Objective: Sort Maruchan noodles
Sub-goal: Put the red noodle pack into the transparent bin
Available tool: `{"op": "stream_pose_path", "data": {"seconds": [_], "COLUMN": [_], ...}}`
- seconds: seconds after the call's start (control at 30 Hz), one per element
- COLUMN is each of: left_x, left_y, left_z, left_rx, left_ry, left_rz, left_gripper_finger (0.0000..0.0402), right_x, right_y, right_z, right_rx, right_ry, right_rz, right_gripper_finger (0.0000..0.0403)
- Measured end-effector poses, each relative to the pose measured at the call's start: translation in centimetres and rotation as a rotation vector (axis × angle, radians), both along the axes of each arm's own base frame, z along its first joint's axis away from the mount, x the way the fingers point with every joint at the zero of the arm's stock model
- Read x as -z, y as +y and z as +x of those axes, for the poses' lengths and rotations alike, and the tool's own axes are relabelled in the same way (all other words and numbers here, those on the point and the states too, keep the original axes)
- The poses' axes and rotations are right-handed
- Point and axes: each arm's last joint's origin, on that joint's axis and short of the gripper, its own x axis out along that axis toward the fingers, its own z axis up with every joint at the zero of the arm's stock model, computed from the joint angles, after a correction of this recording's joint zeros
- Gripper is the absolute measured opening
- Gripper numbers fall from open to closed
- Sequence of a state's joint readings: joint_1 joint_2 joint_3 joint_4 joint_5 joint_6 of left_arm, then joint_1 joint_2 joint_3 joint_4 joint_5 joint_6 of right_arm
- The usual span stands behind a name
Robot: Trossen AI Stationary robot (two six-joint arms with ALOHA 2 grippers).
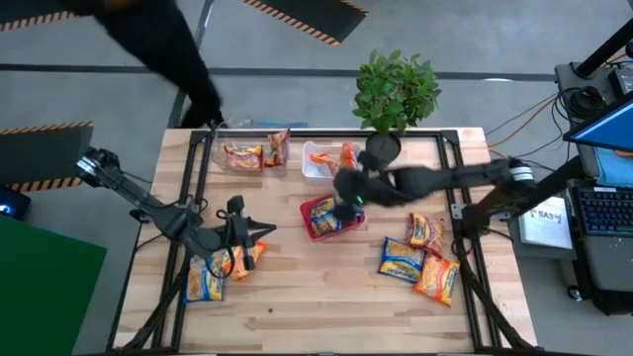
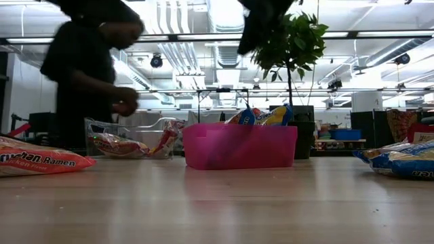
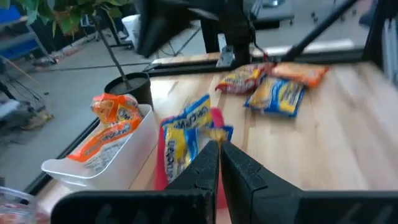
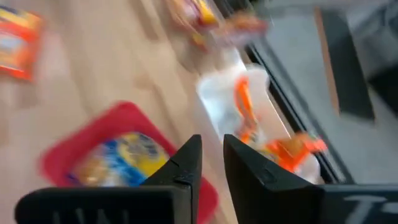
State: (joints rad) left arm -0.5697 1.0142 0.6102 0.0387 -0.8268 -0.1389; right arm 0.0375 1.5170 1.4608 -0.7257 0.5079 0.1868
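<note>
The Maruchan noodles are sorted into trays and piles. Blue-and-yellow packets (image 3: 186,134) lie in the red tray (image 1: 318,229), orange ones (image 3: 112,121) in the white tray (image 1: 315,170), and reddish ones (image 1: 243,155) in the clear tray (image 2: 95,129). Loose packets lie at the left (image 1: 213,272) and at the right (image 1: 420,259). My right gripper (image 4: 212,146) hovers over the red tray (image 4: 118,118), open by a narrow gap and empty. My left gripper (image 3: 218,146) hangs above the left pile with its fingers shut and nothing between them.
A potted plant (image 1: 396,94) stands at the far edge to the right of the white tray. A person in dark clothes (image 2: 91,68) walks past beyond the table's far left. Bare wood lies along the near edge (image 1: 316,307).
</note>
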Motion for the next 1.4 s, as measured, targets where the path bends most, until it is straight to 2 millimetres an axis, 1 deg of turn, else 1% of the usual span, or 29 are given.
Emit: {"op": "stream_pose_path", "data": {"seconds": [0.1,0.2,0.33,0.4,0.5,0.6,0.7,0.77,0.83,0.9,0.97,1.03,1.13,1.2,1.27,1.4], "left_x": [-1.0,-1.7,-2.3,-2.2,-1.8,-1.1,-0.3,0.1,0.5,0.7,0.6,0.3,0.0,-0.2,-0.6,-1.2], "left_y": [-0.2,-0.5,-0.7,-0.8,-0.9,-1.1,-1.3,-1.6,-1.7,-1.8,-2.0,-2.1,-2.3,-2.3,-2.3,-2.3], "left_z": [0.2,0.3,0.4,0.4,0.6,0.9,1.2,1.5,1.7,1.9,2.2,2.4,2.7,2.9,3.0,3.2], "left_rx": [0.010,0.045,0.068,0.071,0.046,0.018,0.019,0.023,0.022,0.022,0.031,0.040,0.053,0.046,0.033,0.005], "left_ry": [-0.042,-0.064,-0.084,-0.083,-0.082,-0.061,-0.018,0.005,0.022,0.035,0.043,0.043,0.047,0.044,0.034,0.017], "left_rz": [-0.095,-0.184,-0.282,-0.324,-0.400,-0.459,-0.490,-0.487,-0.476,-0.453,-0.422,-0.398,-0.355,-0.318,-0.283,-0.216], "left_gripper_finger": [0.0000,0.0000,0.0000,0.0000,0.0000,0.0000,0.0000,0.0000,0.0000,0.0000,0.0000,0.0000,0.0000,0.0000,0.0000,0.0000], "right_x": [0.0,0.1,1.2,2.4,4.9,6.6,7.6,8.3,8.6,8.7,8.8,8.9,8.9,9.1,9.2,9.5], "right_y": [3.7,6.8,9.4,10.4,11.4,11.5,11.3,11.2,11.1,10.9,10.5,9.9,9.3,9.2,9.2,9.2], "right_z": [-1.3,-3.1,-5.5,-6.5,-7.5,-7.9,-8.2,-8.7,-9.3,-10.3,-11.6,-13.0,-14.1,-14.5,-14.6,-14.8], "right_rx": [-0.102,-0.211,-0.307,-0.346,-0.396,-0.397,-0.331,-0.306,-0.253,-0.128,0.039,0.182,0.303,0.328,0.333,0.339], "right_ry": [-0.096,-0.178,-0.270,-0.306,-0.342,-0.371,-0.351,-0.258,-0.141,0.003,0.151,0.288,0.388,0.445,0.465,0.492], "right_rz": [-0.052,-0.054,-0.022,-0.009,0.005,0.019,0.120,0.252,0.421,0.538,0.606,0.595,0.544,0.533,0.545,0.554], "right_gripper_finger": [0.0053,0.0052,0.0052,0.0052,0.0052,0.0052,0.0052,0.0052,0.0052,0.0052,0.0052,0.0052,0.0053,0.0060,0.0075,0.0124]}}
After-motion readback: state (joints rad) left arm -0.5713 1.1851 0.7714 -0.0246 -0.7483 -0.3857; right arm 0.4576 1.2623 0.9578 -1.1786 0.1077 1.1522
